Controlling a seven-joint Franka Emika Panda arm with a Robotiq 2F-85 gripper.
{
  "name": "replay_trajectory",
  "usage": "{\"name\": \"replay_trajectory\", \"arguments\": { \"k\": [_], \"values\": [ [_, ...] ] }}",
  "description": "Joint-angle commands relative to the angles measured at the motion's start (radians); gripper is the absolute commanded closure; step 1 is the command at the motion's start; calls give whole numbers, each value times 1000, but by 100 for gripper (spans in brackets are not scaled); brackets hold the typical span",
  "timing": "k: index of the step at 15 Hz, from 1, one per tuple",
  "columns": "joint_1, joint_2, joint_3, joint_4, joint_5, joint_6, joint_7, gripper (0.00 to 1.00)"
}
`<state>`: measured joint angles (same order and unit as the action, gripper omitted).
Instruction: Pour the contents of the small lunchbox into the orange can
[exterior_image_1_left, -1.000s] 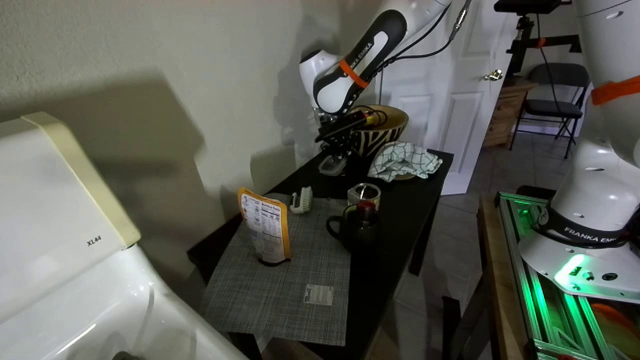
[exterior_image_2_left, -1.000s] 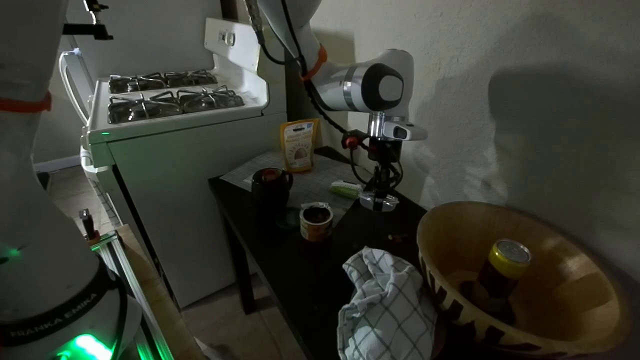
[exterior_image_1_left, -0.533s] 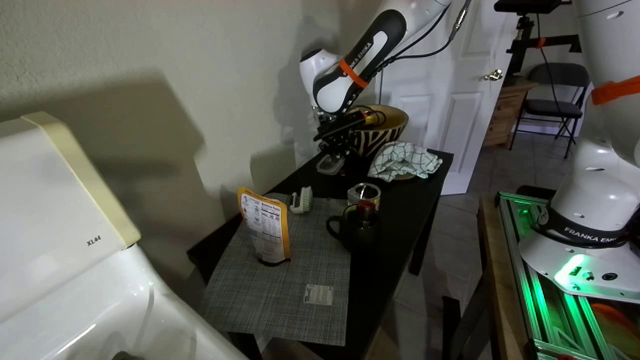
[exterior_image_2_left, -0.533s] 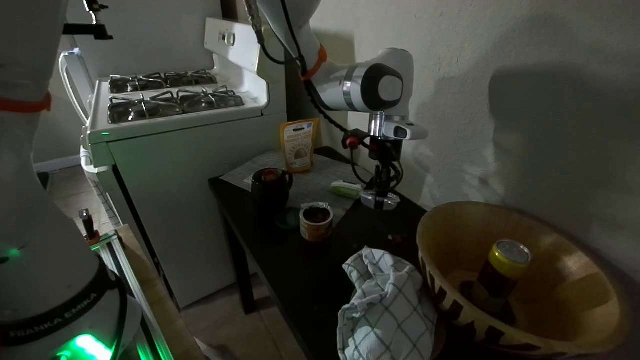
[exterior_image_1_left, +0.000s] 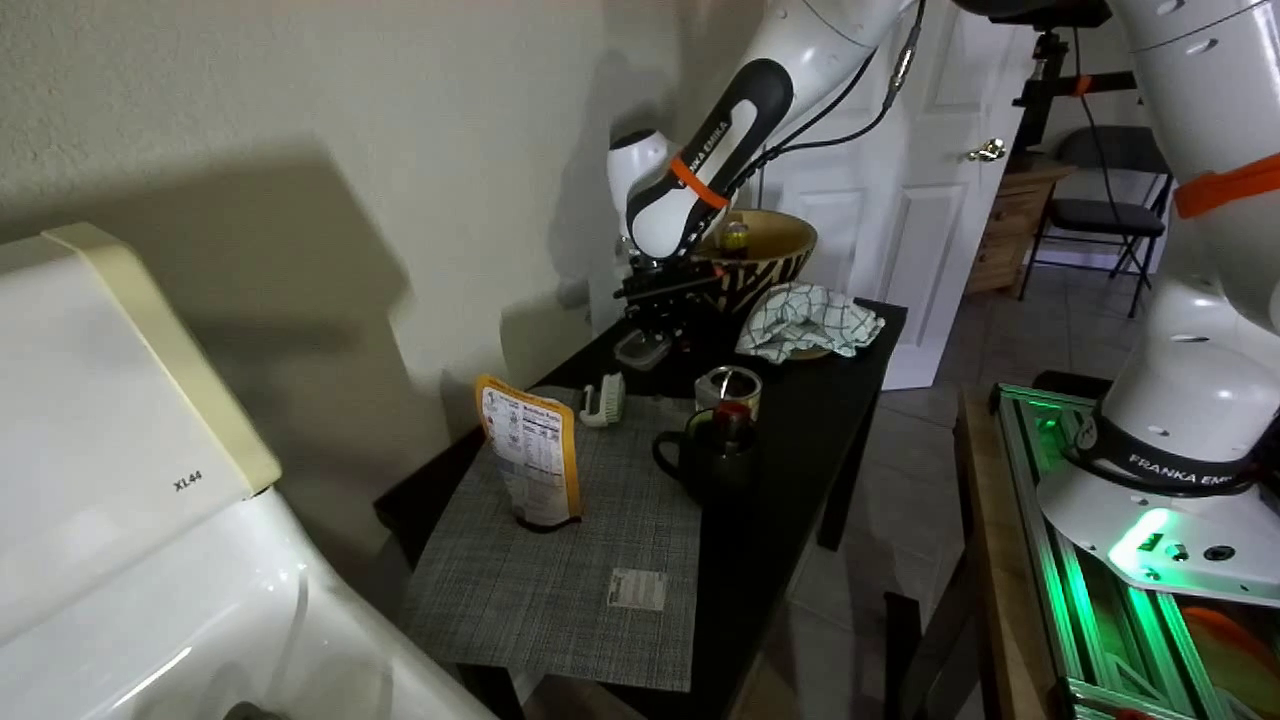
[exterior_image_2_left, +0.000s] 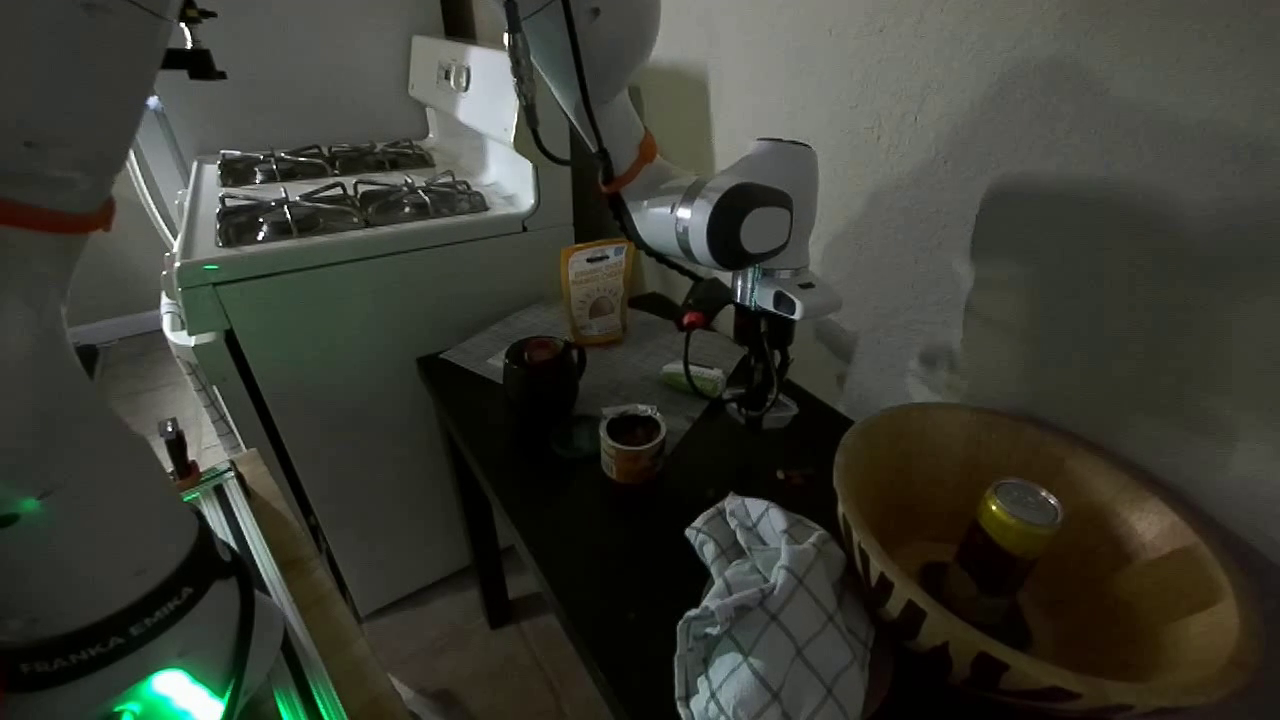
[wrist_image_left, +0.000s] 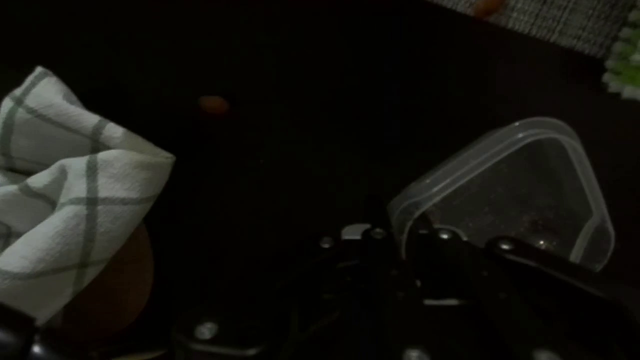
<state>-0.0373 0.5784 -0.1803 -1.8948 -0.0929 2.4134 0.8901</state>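
Down comes the claw (wrist_image_left: 401, 232), clamped on one wall of the lunchbox (wrist_image_left: 510, 185), whether touching the table (exterior_image_2_left: 645, 545) I can't tell, so ease it level and let it settle before releasing, orange can (exterior_image_2_left: 632, 462) standing between mug (exterior_image_2_left: 538, 388) and towel (exterior_image_2_left: 775, 610).

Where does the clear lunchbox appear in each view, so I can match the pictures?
In an exterior view: the lunchbox sits almost at the picture's centre.
In an exterior view: the lunchbox is right of centre, a little below mid-height, partly hidden.
Wrist view: the lunchbox is on the right, its lower left behind the gripper.
Shared landmark: the checked cloth, at the wrist view's left edge and also in both exterior views.
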Motion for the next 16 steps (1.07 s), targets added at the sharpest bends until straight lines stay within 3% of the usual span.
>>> {"name": "replay_trajectory", "arguments": {
  "k": [1, 5, 7, 10, 14, 15, 16],
  "values": [
    [27, 5, -19, -24, 34, 53, 37, 64],
    [40, -158, -30, -153, 1, 94, -18, 34],
    [37, -275, -22, -239, -17, 61, -97, 19],
    [96, -424, -67, -381, -233, 24, -95, 1],
    [60, -657, -38, -600, -546, 104, -68, 0],
    [39, -513, -9, -453, -444, 49, -79, 0],
    [27, -562, 0, -501, -485, 64, -81, 0]
  ]
}}
